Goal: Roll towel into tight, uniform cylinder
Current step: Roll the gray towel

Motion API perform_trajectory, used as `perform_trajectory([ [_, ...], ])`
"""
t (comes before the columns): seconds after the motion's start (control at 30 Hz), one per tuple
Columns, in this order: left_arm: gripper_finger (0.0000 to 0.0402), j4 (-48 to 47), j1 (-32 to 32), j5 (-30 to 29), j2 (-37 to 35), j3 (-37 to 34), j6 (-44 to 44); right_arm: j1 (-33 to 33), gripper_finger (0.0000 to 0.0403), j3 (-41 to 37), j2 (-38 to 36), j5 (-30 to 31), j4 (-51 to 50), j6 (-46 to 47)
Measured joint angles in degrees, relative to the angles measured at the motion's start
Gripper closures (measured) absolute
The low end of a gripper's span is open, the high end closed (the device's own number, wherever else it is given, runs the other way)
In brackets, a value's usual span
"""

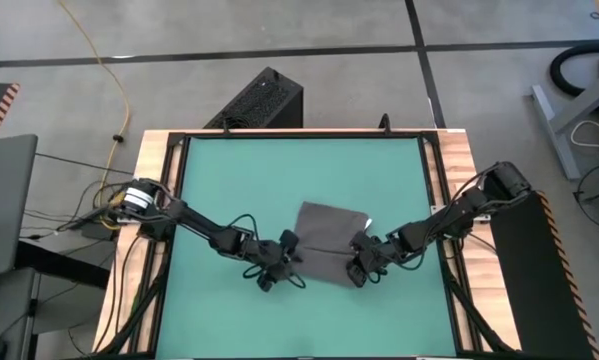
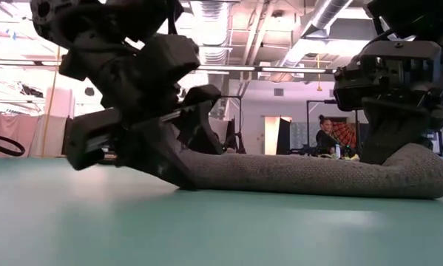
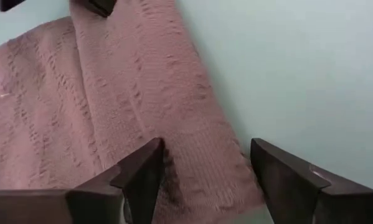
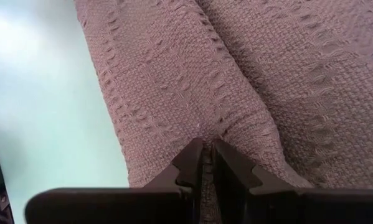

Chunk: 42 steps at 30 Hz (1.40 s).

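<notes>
The dark grey towel point(image 1: 327, 240) lies on the green table point(image 1: 229, 180), right of its middle. Its near edge is turned over into a thick roll point(image 2: 302, 174), and a small white tag point(image 1: 367, 224) shows at its right edge. My left gripper point(image 1: 284, 262) is open at the roll's left end, with the towel's corner point(image 3: 217, 168) between its two fingers. My right gripper point(image 1: 359, 265) is shut on the towel at the roll's right end. My left gripper slants down from the table's left, its fingers point(image 3: 142, 180) on either side of the roll's left end; I cannot tell whether they touch the cloth. My right gripper pinches a raised ridge of cloth point(image 4: 206, 134) between its two fingers, at the roll's right end. It comes slanting down from the table's right. The towel stays on the table, bulging up around the fingers.
A black frame point(image 1: 459, 180) borders the green table. A black box point(image 1: 264, 100) and cables stand on the floor beyond the far edge. Bare green surface lies to the left, far and near sides of the towel. A person point(image 2: 326, 137) sits far off in the room.
</notes>
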Motion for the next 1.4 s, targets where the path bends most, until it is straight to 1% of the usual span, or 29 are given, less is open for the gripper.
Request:
perform_trajectory([
  [0.17,0.0174,0.2,1.4,1.8,2.5,0.1,-3.5,-0.2,0.0337,-0.1,-1.9,-0.3,-0.5,-0.3],
  [0.27,0.0193,-0.5,2.1,2.3,2.6,0.1,-5.0,-0.2,0.0337,-0.1,-3.6,-0.3,-0.5,-0.4],
  [0.37,0.0243,-1.5,2.7,2.4,2.6,0.2,-5.5,-0.2,0.0337,-0.1,-5.5,-0.3,-0.3,-0.6],
  [0.53,0.0366,-3.3,4.1,1.6,2.5,0.2,-7.6,-0.2,0.0336,-0.1,-9.9,-0.3,-0.6,-4.3],
  [0.57,0.0371,-3.5,4.3,1.6,2.5,0.2,-8.0,-0.2,0.0336,-0.1,-11.0,-0.3,-1.2,-4.8],
  [0.67,0.0371,-3.9,4.6,2.7,2.5,0.3,-8.1,0.6,0.0336,-0.1,-14.5,0.6,-3.0,-5.3],
  [0.73,0.0369,-3.9,4.7,3.0,2.5,0.3,-8.1,2.3,0.0336,-0.1,-15.6,3.6,-2.4,-6.4],
  [0.87,0.0366,-6.0,4.7,3.7,2.4,1.4,-8.0,6.3,0.0336,0.0,-14.8,8.8,-0.3,-7.9],
  [0.97,0.0368,-8.7,4.7,3.8,2.5,2.9,-6.9,8.3,0.0336,0.0,-12.9,10.3,-0.2,-7.1],
  [1.07,0.0365,-11.4,4.7,4.0,2.5,4.7,-6.6,8.8,0.0336,0.0,-11.9,10.1,0.2,-6.7],
  [1.17,0.0363,-14.3,4.7,4.1,2.6,6.3,-6.0,7.7,0.0322,0.3,-12.6,6.9,0.0,-6.3],
  [1.27,0.0365,-14.8,4.7,4.1,2.6,6.6,-5.7,6.2,0.0289,2.2,-13.2,3.8,0.2,-9.4],
  [1.4,0.0364,-15.1,4.9,4.1,2.6,6.6,-5.7,5.2,0.0225,5.9,-12.1,0.4,0.2,-15.9],
])
